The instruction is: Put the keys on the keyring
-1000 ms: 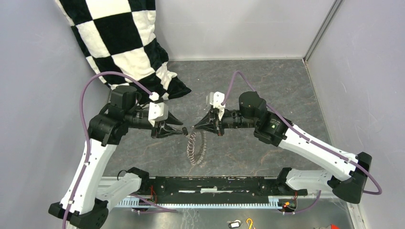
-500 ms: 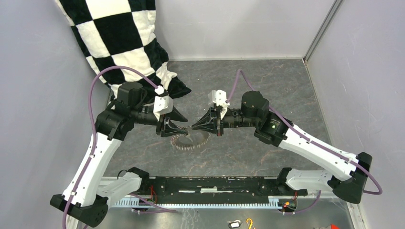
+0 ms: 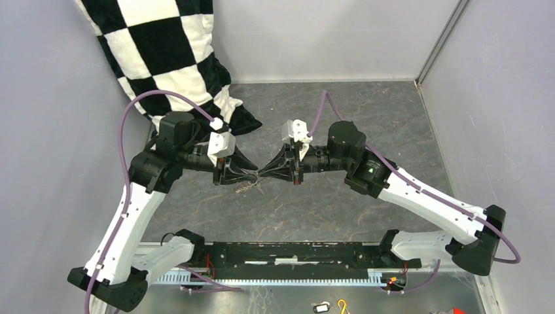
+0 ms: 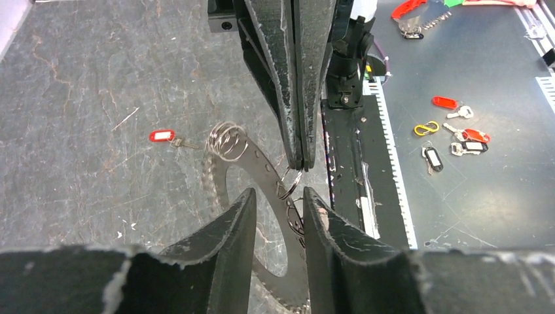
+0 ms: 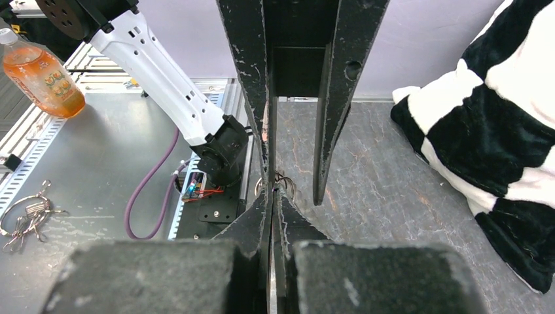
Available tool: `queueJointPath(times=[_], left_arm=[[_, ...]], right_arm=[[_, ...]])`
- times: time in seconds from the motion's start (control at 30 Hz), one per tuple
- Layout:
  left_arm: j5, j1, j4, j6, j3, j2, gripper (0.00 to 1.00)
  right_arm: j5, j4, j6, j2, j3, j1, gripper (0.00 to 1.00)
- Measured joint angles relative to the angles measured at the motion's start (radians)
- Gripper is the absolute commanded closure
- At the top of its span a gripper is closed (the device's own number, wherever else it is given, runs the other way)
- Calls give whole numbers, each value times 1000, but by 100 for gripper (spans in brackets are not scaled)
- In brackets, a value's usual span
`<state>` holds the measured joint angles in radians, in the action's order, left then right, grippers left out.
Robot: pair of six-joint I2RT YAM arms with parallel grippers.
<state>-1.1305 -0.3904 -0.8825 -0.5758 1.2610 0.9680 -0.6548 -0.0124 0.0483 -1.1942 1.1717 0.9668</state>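
Above the table point(image 4: 98, 78), the right gripper point(image 4: 299, 160) is clamped on a small loop of the keyring point(image 4: 255, 160), apparently steadying it so the left gripper point(image 4: 278, 194), jaws apart astride the hoop, can grip it, while the red-headed key point(image 4: 169, 137) lies unthreaded below.

I work in a lab cell: plain grey walls point(image 3: 327, 33) box my tabletop point(image 3: 366, 111), aluminium rail point(image 3: 294, 279) near.

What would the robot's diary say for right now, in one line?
right gripper: shut on keyring | left gripper: astride keyring, grip unclear | red key: loose on table
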Motion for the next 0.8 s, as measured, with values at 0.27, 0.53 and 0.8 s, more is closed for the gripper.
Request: queueJointPath(times=[0.27, 0.53, 0.8], left_arm=[[-6, 0, -2, 2, 12, -11, 90], [-8, -3, 0, 2, 12, -30, 98], [-50, -4, -2, -12, 6, -45, 98]], right_arm=[[2, 0, 0, -14, 4, 0, 100], [0, -7, 8, -20, 23, 0, 77], [-3, 3, 15, 22, 30, -22, 47]])
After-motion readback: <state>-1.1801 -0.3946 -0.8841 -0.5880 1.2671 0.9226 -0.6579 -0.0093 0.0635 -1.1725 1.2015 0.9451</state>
